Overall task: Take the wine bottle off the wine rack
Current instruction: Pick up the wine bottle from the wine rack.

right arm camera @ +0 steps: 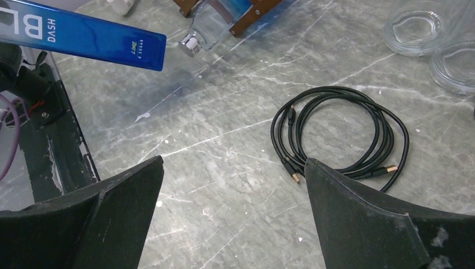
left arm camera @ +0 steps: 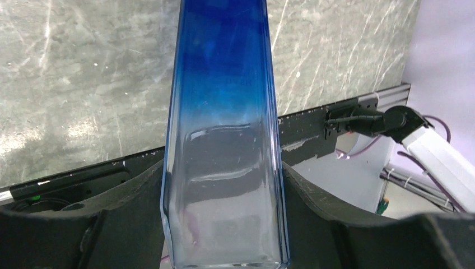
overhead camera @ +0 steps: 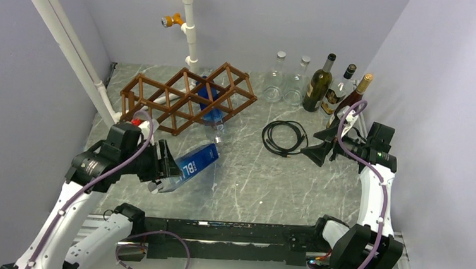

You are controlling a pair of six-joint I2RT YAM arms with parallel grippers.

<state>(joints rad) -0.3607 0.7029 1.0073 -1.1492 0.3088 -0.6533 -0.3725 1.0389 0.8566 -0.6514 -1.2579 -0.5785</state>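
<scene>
One wine bottle [overhead camera: 195, 160] in left gripper [overhead camera: 169, 174], apart from wine rack [overhead camera: 162, 97].

A black cable [overhead camera: 284, 138] lies coiled on the grey marbled tabletop [overhead camera: 251, 186], right of centre. Toward the far right corner stand a row of bottles: clear glass bottle [overhead camera: 276, 80], second clear bottle [overhead camera: 298, 82], dark green bottle [overhead camera: 319, 84], black-capped bottle [overhead camera: 338, 91], gold-capped bottle [overhead camera: 354, 95]. A white pipe [overhead camera: 188, 23] stands upright at the far edge

Left arm [overhead camera: 59, 214] and right arm [overhead camera: 370, 194]: white link shells, black joint housings, purple cable [overhead camera: 151, 131] looped along each. Left pincer [overhead camera: 168, 174] and right pincer [overhead camera: 319, 145] matte black, broad wedge fingers [right arm camera: 101, 224], edges scuffed pale. Red tab [overhead camera: 136, 122] at left wrist. Black base rail [overhead camera: 235, 232].
</scene>
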